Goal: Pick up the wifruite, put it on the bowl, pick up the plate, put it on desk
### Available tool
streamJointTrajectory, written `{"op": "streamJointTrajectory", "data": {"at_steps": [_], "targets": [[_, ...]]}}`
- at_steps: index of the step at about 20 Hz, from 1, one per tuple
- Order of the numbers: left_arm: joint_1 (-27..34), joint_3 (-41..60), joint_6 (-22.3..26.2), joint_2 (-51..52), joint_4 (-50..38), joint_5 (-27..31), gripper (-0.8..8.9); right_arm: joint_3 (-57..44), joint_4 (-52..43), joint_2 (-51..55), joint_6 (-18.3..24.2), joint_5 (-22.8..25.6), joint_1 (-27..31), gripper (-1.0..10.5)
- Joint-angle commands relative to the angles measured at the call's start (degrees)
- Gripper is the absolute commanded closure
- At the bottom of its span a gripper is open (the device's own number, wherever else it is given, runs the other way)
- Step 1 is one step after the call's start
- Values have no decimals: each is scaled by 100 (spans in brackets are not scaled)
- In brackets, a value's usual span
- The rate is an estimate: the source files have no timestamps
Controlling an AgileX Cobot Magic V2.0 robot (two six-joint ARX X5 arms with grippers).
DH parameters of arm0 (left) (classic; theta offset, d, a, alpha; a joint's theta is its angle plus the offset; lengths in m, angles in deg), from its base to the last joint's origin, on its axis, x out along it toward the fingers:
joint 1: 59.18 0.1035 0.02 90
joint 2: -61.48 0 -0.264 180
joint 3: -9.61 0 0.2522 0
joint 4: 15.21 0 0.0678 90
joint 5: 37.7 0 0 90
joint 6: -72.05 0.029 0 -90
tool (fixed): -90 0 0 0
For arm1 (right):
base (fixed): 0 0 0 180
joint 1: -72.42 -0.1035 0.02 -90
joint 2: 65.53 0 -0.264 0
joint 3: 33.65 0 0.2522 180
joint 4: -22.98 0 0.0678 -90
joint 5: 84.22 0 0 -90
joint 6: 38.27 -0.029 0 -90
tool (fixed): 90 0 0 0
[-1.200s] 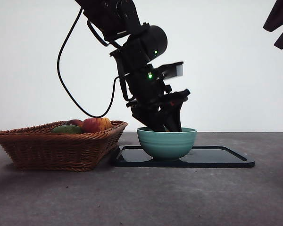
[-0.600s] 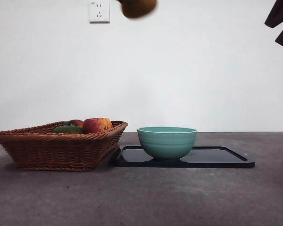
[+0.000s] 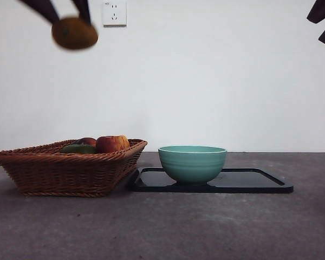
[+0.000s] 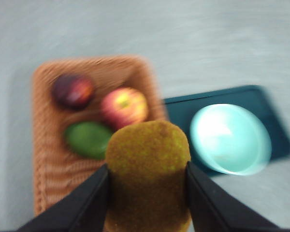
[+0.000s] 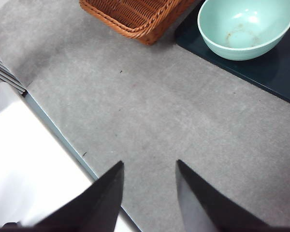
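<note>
My left gripper [image 4: 146,193] clamps the wifruite [image 4: 148,169] high above the basket [image 3: 70,170]. The bowl [image 3: 192,162] sits empty on the tray [image 3: 260,181]. My right gripper [image 5: 147,193] waits, jaws apart

You see the left wrist view all blurred, with the wifruite [image 4: 148,176] cut off at the picture's edge, while in the front view the left gripper [image 3: 65,11] shows only its two tips, and the right gripper [image 3: 324,21] only a dark corner.
</note>
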Motion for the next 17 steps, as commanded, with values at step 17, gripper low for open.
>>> {"op": "streamJointTrajectory", "data": {"at_steps": [17], "targets": [[179, 1873, -291, -1875, -2374, 413, 659, 61, -17, -20, 22, -13, -35, 775]]}}
